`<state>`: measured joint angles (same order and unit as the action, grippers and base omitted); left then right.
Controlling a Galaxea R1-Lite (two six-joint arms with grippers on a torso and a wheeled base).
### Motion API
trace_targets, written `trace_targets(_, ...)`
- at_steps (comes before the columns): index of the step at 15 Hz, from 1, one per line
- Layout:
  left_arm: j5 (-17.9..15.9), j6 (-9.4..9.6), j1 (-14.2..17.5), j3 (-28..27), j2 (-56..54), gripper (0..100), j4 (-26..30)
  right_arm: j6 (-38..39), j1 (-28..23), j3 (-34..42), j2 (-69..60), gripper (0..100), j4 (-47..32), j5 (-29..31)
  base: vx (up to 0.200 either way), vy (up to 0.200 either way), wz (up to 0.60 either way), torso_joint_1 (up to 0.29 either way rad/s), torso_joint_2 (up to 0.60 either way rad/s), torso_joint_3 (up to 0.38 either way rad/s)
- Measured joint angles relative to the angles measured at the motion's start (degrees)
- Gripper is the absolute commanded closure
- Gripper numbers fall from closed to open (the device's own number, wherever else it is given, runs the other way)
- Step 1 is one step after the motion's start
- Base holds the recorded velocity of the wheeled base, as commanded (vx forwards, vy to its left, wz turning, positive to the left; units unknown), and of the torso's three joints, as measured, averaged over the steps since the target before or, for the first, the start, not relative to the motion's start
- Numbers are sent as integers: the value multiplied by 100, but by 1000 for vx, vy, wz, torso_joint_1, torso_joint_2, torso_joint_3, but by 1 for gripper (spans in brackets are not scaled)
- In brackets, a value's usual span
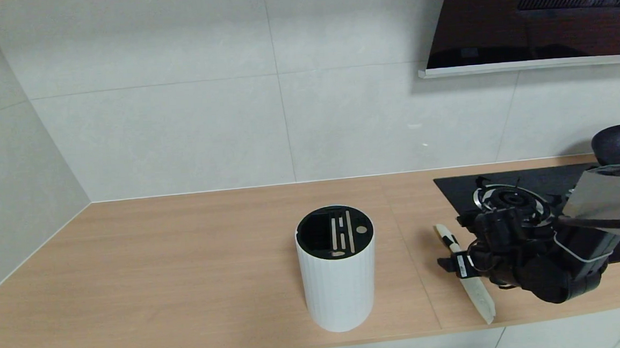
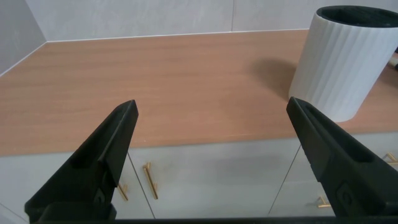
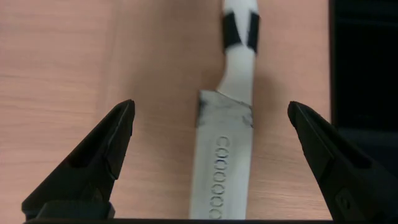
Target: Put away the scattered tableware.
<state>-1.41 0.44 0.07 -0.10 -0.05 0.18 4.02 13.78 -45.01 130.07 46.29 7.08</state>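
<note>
Nearest us, our left end effector (image 2: 211,104) hangs released before the desk's (image 1: 160,269) front edge, by pale cabinet doors (image 2: 205,180) with gold handles. On the wooden desk a white knife (image 1: 479,295) lies flat near that edge, blade toward us. Our right end effector (image 3: 210,109) is released just above it, a finger on each side. The white slotted knife block (image 1: 338,280) stands upright to its left, apart. Beyond are a black hob (image 1: 510,196), a grey tiled wall (image 1: 177,123) and a dark range hood (image 1: 537,15).
</note>
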Motion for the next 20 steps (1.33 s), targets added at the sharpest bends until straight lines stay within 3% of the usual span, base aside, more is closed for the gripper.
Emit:
trace_targets(10,0,0,-2,0,0,0,0,-1,-5,-61,446,0,183,115,0,0,0,0,0,0)
trace_targets(11,0,0,0,0,0,0,0,2,-5,-69,461,100,188,115,0,0,0,0,0,0)
trace_targets(20,0,0,-2,0,0,0,0,35,-9,-94,483,100,180,112,0,0,0,0,0,0)
